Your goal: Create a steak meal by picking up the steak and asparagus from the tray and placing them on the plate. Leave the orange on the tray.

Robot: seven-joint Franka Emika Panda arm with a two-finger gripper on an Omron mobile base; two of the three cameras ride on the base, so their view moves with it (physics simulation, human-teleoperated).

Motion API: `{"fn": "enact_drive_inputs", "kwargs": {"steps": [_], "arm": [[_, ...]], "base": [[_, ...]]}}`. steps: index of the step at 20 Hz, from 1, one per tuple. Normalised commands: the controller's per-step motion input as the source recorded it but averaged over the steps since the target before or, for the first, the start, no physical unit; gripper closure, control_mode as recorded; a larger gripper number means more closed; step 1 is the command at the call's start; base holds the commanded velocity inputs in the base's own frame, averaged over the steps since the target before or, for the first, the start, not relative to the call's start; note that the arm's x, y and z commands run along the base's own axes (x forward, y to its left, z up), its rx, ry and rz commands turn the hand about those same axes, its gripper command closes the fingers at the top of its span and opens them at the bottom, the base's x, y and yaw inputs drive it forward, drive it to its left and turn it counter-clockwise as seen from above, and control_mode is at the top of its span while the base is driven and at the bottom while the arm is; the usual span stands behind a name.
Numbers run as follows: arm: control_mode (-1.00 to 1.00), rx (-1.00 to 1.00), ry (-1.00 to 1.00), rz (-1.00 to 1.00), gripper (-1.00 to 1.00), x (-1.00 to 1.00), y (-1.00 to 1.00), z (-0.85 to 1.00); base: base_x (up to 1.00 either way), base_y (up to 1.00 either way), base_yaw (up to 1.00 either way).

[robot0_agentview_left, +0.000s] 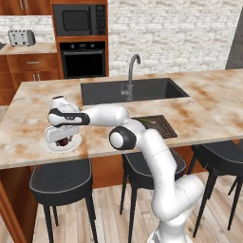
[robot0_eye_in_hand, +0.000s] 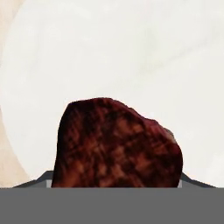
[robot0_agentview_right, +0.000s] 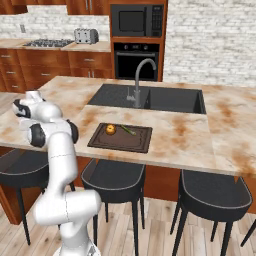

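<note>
The steak sits pinched between the fingers of the gripper, directly over the white plate just beneath the hand.

I see the orange and the asparagus lying just apart on the tray.

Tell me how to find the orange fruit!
Find the sink with its curved tap in the long counter. Just in front of it lies a dark tray. The orange is the little round yellow-orange ball on it, beside a thin green asparagus stalk.
</note>
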Motion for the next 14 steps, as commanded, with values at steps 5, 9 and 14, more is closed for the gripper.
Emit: {"fn": "enact_drive_inputs", "kwargs": {"steps": [5, 9, 14], "arm": [[-1.00, -0.03, 0.00, 0.00, -1.00, 0.00, 0.18, -0.06], [-1.00, -0.02, 0.00, 0.00, -1.00, -0.22, -0.13, -0.14], [-1.00, 0.00, -0.03, 0.00, -1.00, -0.49, -0.28, -0.07]], "base": [[0.00, 0.00, 0.00], [0.00, 0.00, 0.00], [0.00, 0.00, 0.00]]}}
